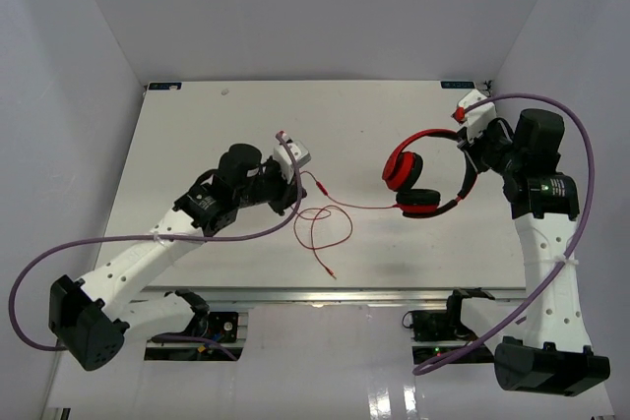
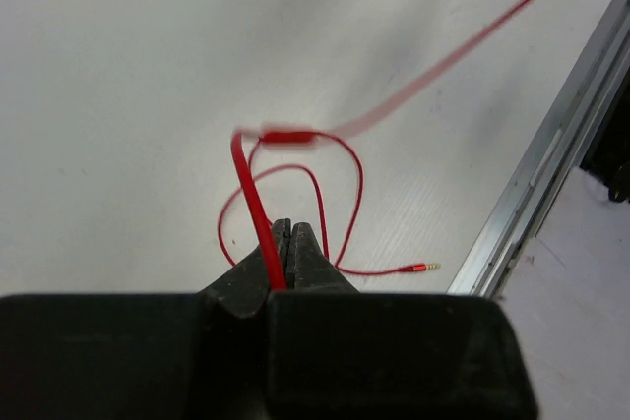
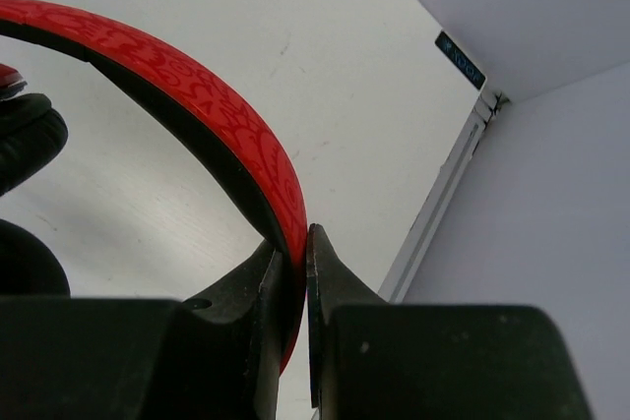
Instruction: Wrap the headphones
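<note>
My left gripper (image 2: 288,235) is clamped tight on the cord (image 2: 256,202). Slack loops on the table (image 1: 197,125), plug (image 2: 425,267) lying free. Right gripper (image 3: 292,243) is pinched onto the headphones (image 1: 418,179) by the band, right of centre.

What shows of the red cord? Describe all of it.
The cord is thin, red and looks rubbery. It leaves the lower ear cup of the headphones and runs left to the left gripper, which is shut on it. A thicker red inline piece sits along it. The slack lies in loose loops on the table, ending in a gold-coloured plug near the front edge.
</note>
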Tool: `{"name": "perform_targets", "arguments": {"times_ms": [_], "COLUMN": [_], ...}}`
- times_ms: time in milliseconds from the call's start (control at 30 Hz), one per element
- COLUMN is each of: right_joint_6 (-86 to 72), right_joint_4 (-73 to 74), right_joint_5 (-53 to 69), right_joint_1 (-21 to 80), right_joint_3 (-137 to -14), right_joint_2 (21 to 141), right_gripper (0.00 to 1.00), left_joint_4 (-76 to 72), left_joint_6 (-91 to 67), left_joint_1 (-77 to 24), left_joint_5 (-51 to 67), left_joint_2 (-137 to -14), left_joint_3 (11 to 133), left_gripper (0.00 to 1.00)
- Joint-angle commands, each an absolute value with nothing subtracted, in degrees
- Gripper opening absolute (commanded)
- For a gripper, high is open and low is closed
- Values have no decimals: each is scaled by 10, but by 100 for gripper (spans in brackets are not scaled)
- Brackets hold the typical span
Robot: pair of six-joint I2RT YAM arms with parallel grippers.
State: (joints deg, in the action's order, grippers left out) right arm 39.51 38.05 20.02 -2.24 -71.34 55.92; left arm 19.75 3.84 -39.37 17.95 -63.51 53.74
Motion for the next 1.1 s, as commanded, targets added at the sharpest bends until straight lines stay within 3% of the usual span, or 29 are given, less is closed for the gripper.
{"name": "perform_targets", "arguments": {"times_ms": [0, 267, 600, 833, 1067], "right_joint_6": [391, 314, 329, 363, 424], "right_joint_4": [345, 271, 300, 337, 373], "right_joint_5": [120, 39, 129, 223, 325], "right_joint_1": [-14, 45, 216, 229, 229], "right_joint_3": [-664, -599, -618, -617, -612], "right_joint_2": [548, 573, 635, 608, 538], "right_gripper": [8, 8, 8, 8, 8], "left_joint_4": [271, 287, 329, 338, 301], "left_joint_6": [100, 144, 232, 263, 276], "left_joint_1": [-393, -394, -394, -393, -376], "left_joint_5": [215, 247, 210, 196, 178], "left_joint_2": [-613, -600, -743, -828, -857], "left_joint_3": [671, 766, 933, 982, 947], "left_gripper": [0, 0, 0, 0, 0]}}
